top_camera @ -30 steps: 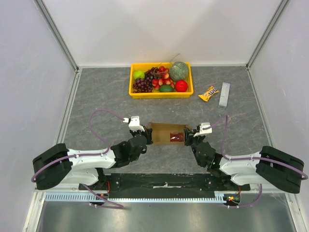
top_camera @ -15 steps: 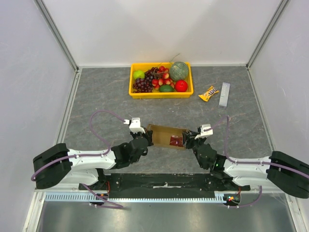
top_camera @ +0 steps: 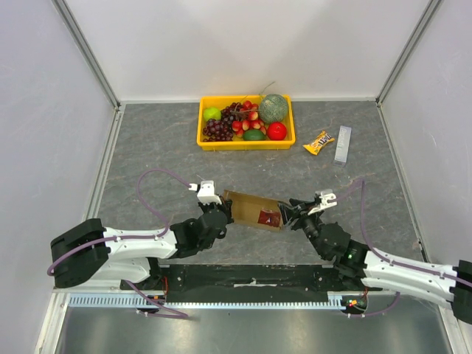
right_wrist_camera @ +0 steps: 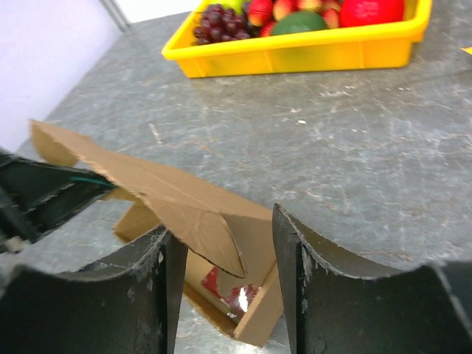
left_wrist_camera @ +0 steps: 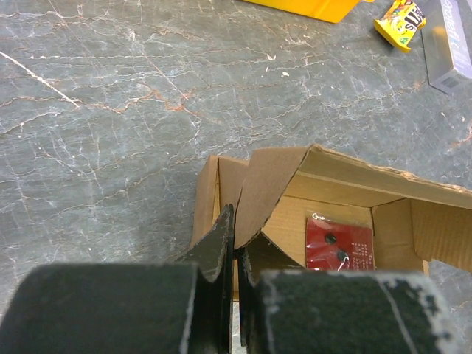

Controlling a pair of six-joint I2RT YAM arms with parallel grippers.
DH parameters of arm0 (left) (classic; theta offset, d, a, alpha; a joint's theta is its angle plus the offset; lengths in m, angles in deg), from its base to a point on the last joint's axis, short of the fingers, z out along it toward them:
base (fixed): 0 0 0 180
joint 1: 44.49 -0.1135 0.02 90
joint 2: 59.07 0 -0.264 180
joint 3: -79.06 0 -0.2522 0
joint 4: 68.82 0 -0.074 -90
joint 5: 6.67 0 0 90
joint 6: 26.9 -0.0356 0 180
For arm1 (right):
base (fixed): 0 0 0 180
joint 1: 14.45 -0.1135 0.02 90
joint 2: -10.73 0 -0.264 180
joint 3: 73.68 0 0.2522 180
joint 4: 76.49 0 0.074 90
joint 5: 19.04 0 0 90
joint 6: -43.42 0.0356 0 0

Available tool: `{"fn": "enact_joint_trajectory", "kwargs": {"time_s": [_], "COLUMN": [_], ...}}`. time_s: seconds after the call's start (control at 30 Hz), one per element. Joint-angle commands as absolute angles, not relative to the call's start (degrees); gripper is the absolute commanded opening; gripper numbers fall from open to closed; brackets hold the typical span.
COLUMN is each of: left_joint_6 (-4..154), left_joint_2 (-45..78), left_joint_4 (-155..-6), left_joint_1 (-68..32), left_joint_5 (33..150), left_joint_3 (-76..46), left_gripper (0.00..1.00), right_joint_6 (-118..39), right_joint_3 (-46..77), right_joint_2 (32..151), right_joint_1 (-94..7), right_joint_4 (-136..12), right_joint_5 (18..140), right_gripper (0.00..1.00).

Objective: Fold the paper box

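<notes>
the paper box (top_camera: pixel 251 206) is sitting on the grey, stone-veined table (top_camera: pixel 147 147) between the two arms, near their bases and well apart from the yellow tray (top_camera: pixel 245 143). it is plain brown cardboard, matte, with rough die-cut edges, forming a shallow open rectangle lying slightly askew. inside it a small dark-red packet (left_wrist_camera: pixel 339 243) is lying flat on the floor of the box, glossy, with two dark dots on its face.

the left gripper (left_wrist_camera: pixel 236 243) is reaching in at the box's left end, and its dark, wedge-shaped fingers (left_wrist_camera: pixel 217 240) are pressing together on the lower edge of a curved upright flap, grasping it. the flap is bowing inward over the opening.

the right gripper (right_wrist_camera: pixel 221 228) is sitting at the box's right end with its worn black fingers (right_wrist_camera: pixel 284 251) standing apart, released. a long pointed flap of the box is slanting down into the gap between them; whether it is touching either finger i cannot tell.

the tray is smooth moulded plastic and is holding purple grapes (top_camera: pixel 217 130), a netted green melon (top_camera: pixel 273 108) and a shiny red apple (top_camera: pixel 276 131). to its right a crinkled yellow candy bag (top_camera: pixel 318 142) is lying just beside a flat silver-grey bar (top_camera: pixel 343 144).
</notes>
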State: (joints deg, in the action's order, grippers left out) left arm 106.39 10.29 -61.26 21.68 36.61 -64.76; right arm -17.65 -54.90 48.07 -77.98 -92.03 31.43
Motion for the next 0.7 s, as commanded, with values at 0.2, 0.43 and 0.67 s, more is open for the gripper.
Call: {"fn": "enact_joint_trajectory", "kwargs": {"time_s": [0.2, 0.43, 0.67], "left_joint_6": [108.7, 108.5, 108.5], "left_joint_2": [10.9, 11.4, 11.4], "left_joint_4": [-65.6, -65.9, -66.1], "left_joint_1": [22.6, 22.9, 22.8], "left_joint_5": [34.5, 34.5, 34.2], "left_joint_3": [-64.7, -64.2, -64.1], "left_gripper": [0.02, 0.02, 0.02], "right_joint_6": [-20.0, -20.5, -19.8], "right_joint_3": [-55.5, -40.5, -32.0], "right_joint_2": [27.1, 39.3, 48.6], "right_joint_1": [-78.2, -78.2, -78.2], "right_joint_4": [-84.5, -74.6, -71.4], "right_joint_5": [43.1, 35.9, 35.6], "right_gripper": [0.55, 0.49, 0.48]}}
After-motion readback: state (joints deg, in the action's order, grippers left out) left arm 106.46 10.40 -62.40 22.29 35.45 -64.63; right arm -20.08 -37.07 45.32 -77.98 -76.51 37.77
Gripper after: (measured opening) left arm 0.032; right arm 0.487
